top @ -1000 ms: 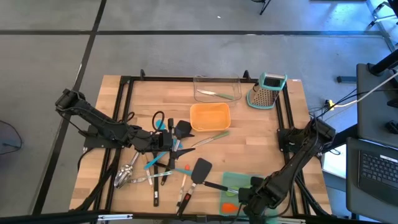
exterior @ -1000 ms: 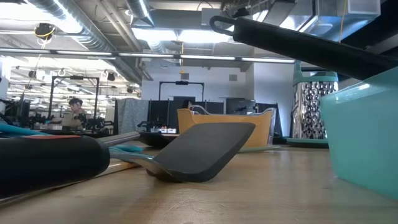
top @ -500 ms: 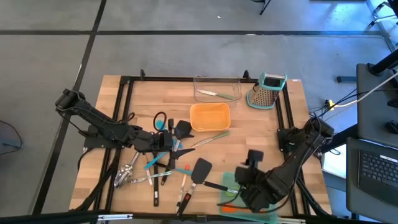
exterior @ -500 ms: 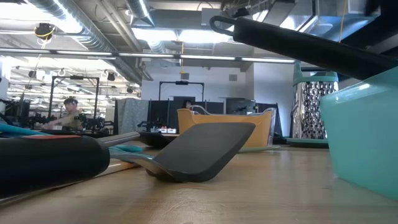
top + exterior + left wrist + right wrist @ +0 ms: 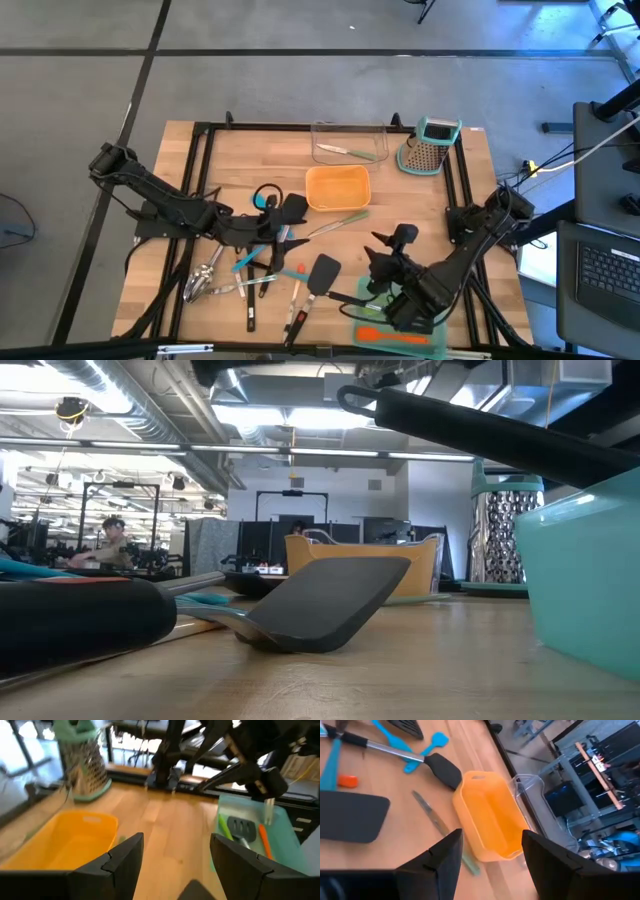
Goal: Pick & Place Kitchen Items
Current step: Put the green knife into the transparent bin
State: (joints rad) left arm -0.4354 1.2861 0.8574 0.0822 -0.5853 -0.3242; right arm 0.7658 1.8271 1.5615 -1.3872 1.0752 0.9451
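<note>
Both grippers' fingers stand apart and empty; the black spatula (image 5: 322, 272) lies apparently between the arms.

Wooden table (image 5: 420, 215): utensils (image 5: 250, 275), 3 trays (image 5: 337, 187), grater (image 5: 433, 146).

1. No readable text, label, brand, number or sign in any of the four views.
</note>
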